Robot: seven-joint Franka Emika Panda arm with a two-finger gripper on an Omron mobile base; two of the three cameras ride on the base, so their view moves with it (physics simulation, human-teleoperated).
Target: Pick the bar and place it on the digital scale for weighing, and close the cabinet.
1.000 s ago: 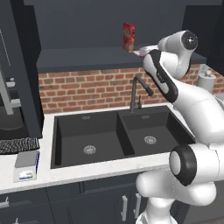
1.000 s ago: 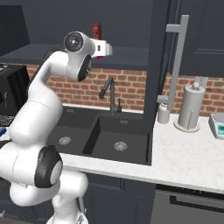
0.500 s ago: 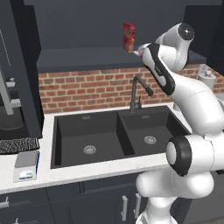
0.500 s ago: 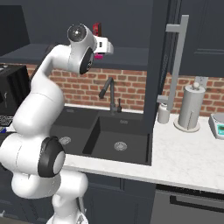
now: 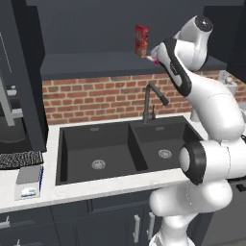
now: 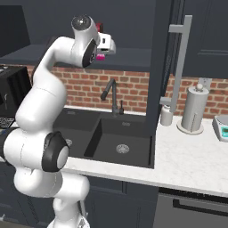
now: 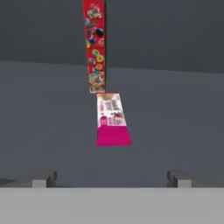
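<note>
the bar [image 7: 113, 119] lies flat on the cabinet's inner shelf [image 7: 175, 113], straight ahead of the fingers [image 7: 112, 178] in the hand view and centred between the two tips. its long axis runs away from the hand, so the tips straddle its narrow width. near end solid magenta, far part pale with pink print; thin, small, wrapped. its far end sits just at the foot of the tall red carton [image 7: 94, 46], which stands upright behind it; touching or not, cannot tell. fingers spread wide, holding nothing, short of the bar. judgement: a straight advance along the bar's length should seat it. the digital scale [image 5: 28, 181] sits on the counter right of the sink [image 5: 125, 146], well apart.
</note>
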